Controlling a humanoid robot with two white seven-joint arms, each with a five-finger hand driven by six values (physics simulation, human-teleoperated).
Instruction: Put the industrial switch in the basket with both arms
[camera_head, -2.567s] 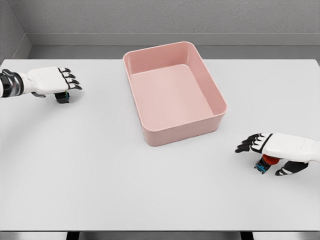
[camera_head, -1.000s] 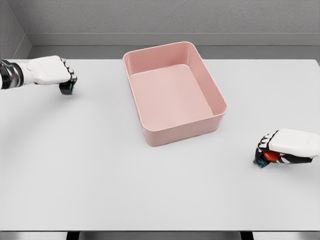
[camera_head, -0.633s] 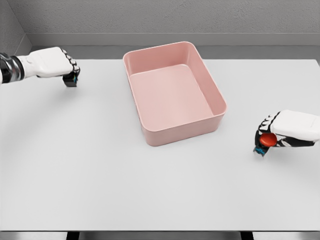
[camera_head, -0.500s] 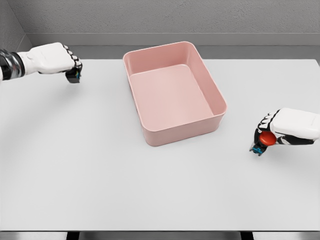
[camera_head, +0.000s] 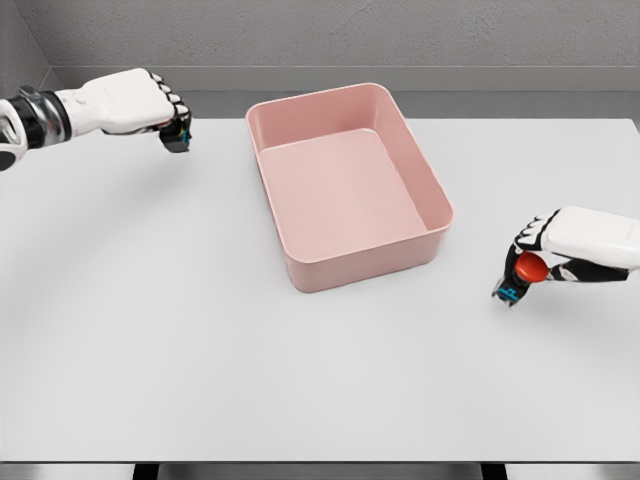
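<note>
Head view: my left hand (camera_head: 135, 100), fingers curled tight, holds a small dark switch part (camera_head: 178, 135) above the far left of the white table (camera_head: 200, 340), just left of the pink basket (camera_head: 300, 270). My right hand (camera_head: 575, 245), also closed, grips the industrial switch (camera_head: 522, 275) with its red button, black body and blue base, tilted and lifted near the table's right edge, well apart from the basket. The basket stands at centre, its interior bare pink, holding neither piece.
</note>
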